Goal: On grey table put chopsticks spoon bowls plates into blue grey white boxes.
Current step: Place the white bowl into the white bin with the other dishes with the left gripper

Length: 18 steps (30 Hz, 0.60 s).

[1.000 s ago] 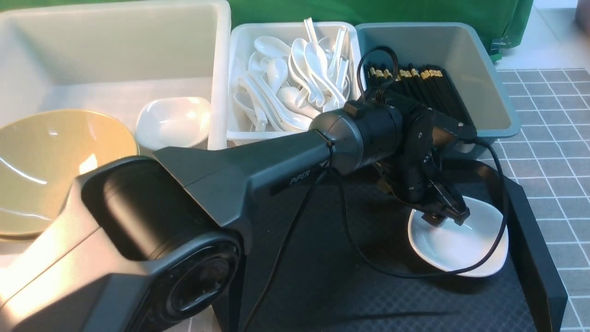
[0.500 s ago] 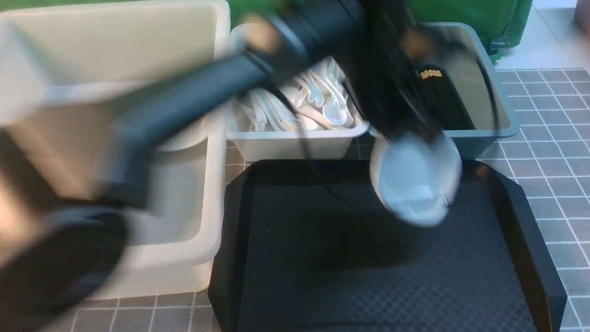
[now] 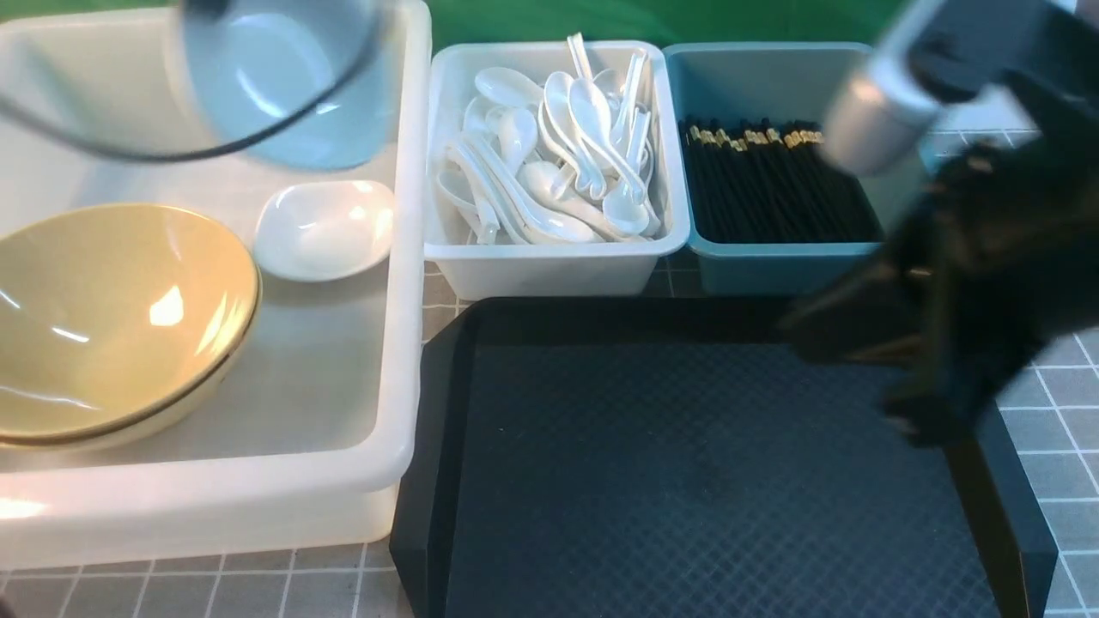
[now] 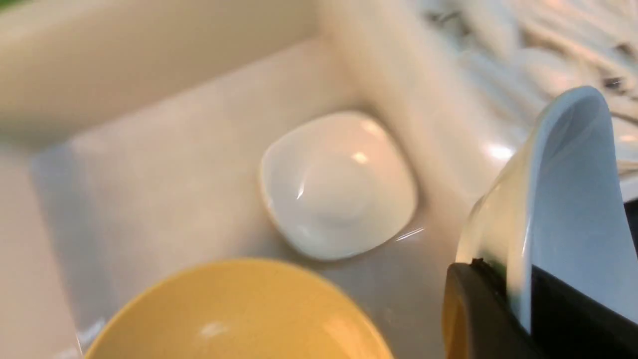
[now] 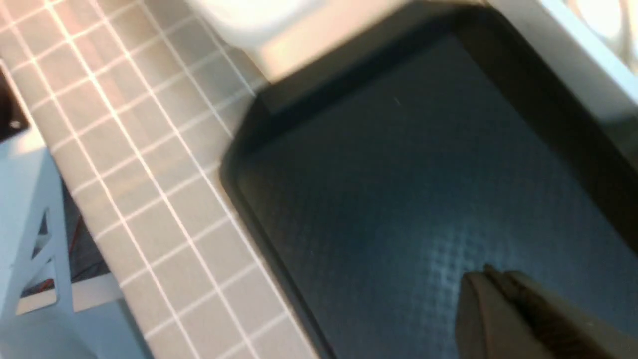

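Note:
My left gripper (image 4: 516, 286) is shut on the rim of a small white plate (image 4: 568, 199) and holds it tilted. In the front view this plate (image 3: 275, 77) hangs blurred above the far part of the large translucent white box (image 3: 403, 360); the gripper itself is out of that view. Below lie a second white plate (image 3: 322, 227) (image 4: 339, 184) and a pale yellow bowl (image 3: 112, 318) (image 4: 239, 309). My right gripper (image 5: 491, 279) is shut and empty above the black tray (image 5: 398, 189). It is a dark blur in the front view (image 3: 901, 421).
Spoons (image 3: 549, 163) fill the small white box (image 3: 549, 266). Chopsticks (image 3: 773, 180) lie in the blue-grey box (image 3: 773, 266). The black tray (image 3: 687, 481) has nothing on it. The grey table (image 3: 1065, 429) (image 5: 149, 174) shows around the tray.
My left arm has lifted the plate off the tray and swung it left, to above the large white box. My right arm has come in over the tray's right side.

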Each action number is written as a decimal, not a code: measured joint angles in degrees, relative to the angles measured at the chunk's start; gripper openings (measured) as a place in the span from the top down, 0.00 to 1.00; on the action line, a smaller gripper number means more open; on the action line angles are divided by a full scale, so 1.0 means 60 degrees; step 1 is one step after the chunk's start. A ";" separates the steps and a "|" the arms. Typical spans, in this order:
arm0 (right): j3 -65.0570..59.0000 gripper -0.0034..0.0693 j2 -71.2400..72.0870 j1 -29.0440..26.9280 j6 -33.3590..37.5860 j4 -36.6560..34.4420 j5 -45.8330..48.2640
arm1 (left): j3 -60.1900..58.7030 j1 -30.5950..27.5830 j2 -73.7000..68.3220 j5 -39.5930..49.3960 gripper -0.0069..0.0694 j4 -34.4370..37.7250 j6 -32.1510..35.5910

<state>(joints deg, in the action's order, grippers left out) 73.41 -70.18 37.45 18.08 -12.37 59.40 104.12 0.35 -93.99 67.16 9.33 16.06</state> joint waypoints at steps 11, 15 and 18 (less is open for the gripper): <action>0.0172 0.89 -0.0989 0.0324 0.0371 0.0148 -0.0978 | -0.1771 -0.1397 -0.1418 -0.3341 0.91 0.2716 0.1555; 0.0258 0.89 -0.1243 0.0324 0.0408 0.0592 -0.1318 | -0.1734 -0.1315 -0.2603 -0.4056 0.91 0.3005 0.2324; 0.0373 0.89 -0.1363 0.0324 0.0415 0.0736 -0.1377 | -0.1435 -0.1284 -0.3430 -0.4075 0.89 0.2980 0.2537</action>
<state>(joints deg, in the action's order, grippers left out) 75.65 -78.36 39.39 20.57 -7.96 51.13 95.51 -7.36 -114.57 42.70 27.21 31.29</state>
